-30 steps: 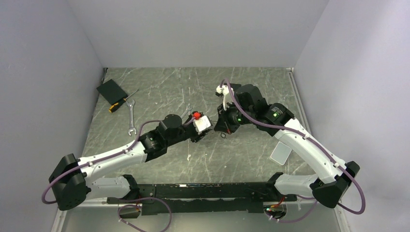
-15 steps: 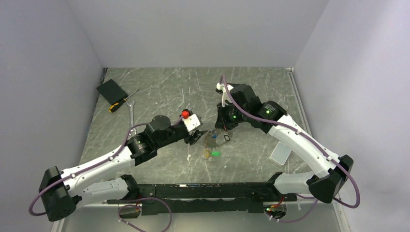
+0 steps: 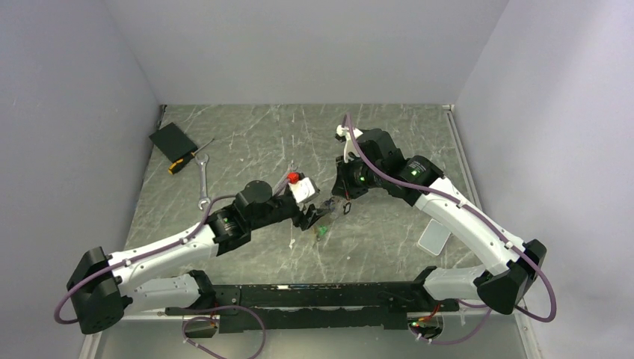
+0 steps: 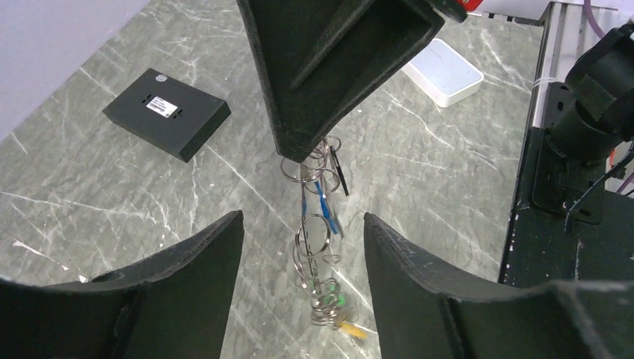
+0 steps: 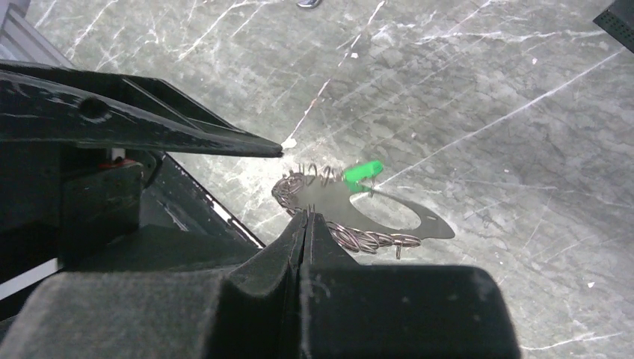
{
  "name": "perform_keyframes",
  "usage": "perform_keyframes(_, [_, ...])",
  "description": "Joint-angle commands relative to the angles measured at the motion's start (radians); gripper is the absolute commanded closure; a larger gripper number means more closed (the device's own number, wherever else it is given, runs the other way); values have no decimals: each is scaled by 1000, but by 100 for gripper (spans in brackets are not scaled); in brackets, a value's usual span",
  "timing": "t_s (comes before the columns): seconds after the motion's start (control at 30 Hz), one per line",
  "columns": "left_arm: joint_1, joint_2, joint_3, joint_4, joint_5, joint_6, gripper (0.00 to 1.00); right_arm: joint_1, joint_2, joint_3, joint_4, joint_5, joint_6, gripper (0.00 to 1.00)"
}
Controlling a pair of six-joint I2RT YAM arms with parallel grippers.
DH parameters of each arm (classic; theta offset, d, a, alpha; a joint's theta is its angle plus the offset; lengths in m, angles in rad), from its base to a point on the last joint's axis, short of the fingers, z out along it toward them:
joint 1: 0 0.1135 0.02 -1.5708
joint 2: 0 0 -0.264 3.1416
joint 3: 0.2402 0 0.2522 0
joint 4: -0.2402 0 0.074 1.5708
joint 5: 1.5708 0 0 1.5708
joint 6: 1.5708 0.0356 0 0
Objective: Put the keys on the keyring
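Here, right fingers (image 5: 262,295) are pinched shut on the keyring (image 4: 312,247), which hangs above the surface, long axis 12-to-6. Left fingers (image 4: 202,254) are spread wide, flanking it at 9 and 3, with the keys (image 4: 323,203) between them.

Plain pale grey walls (image 3: 299,45) enclose 3 sides of the grey-green marble-patterned tabletop (image 3: 389,134), streaked with white veins under even light.
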Motion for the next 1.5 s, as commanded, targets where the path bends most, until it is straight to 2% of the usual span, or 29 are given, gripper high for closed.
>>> perform_keyframes(0.0, [-11, 27, 19, 77, -22, 26, 38, -3, -16, 17, 79, -14, -13, 100])
perform_keyframes(0.13, [-11, 31, 28, 64, -57, 120, 35, -2, -23, 21, 69, -34, -38, 100])
perform_keyframes(0.3, [-11, 48, 21, 122, 21, 151, 26, -3, -34, 19, 81, -54, -35, 100])
perform_keyframes(0.53, [-11, 102, -12, 246, 27, 150, 31, -3, -45, 23, 89, -90, -38, 100])
perform_keyframes(0.67, [-11, 140, 21, 230, 52, 173, 40, -2, -52, 27, 88, -87, -37, 100])
perform_keyframes(0.87, [-11, 155, 47, 176, 54, 191, 64, -2, -56, 37, 81, -75, -43, 100])
perform_keyframes(0.97, [-11, 146, 50, 151, 37, 196, 65, -3, -59, 44, 79, -63, -48, 100])
perform_keyframes(1.0, [-11, 142, 48, 148, 28, 199, 68, -3, -59, 47, 76, -60, -49, 100])
perform_keyframes(1.13, [-12, 122, 34, 160, 14, 204, 93, -2, -54, 50, 69, -68, -55, 100])
perform_keyframes(1.2, [-11, 116, 30, 167, 9, 202, 100, -2, -51, 46, 72, -77, -56, 100])
perform_keyframes(1.23, [-11, 115, 29, 171, 2, 199, 100, -2, -49, 43, 75, -80, -54, 100])
perform_keyframes(1.27, [-11, 116, 28, 177, -12, 193, 100, -2, -49, 42, 77, -82, -53, 93])
perform_keyframes(1.33, [-11, 118, 28, 197, -38, 172, 100, -2, -55, 37, 90, -85, -50, 69])
perform_keyframes(1.43, [-11, 119, 19, 249, -52, 127, 100, -2, -82, 16, 127, -83, -44, 51])
perform_keyframes(1.47, [-11, 120, 18, 267, -64, 106, 100, -3, -89, 11, 136, -80, -43, 48])
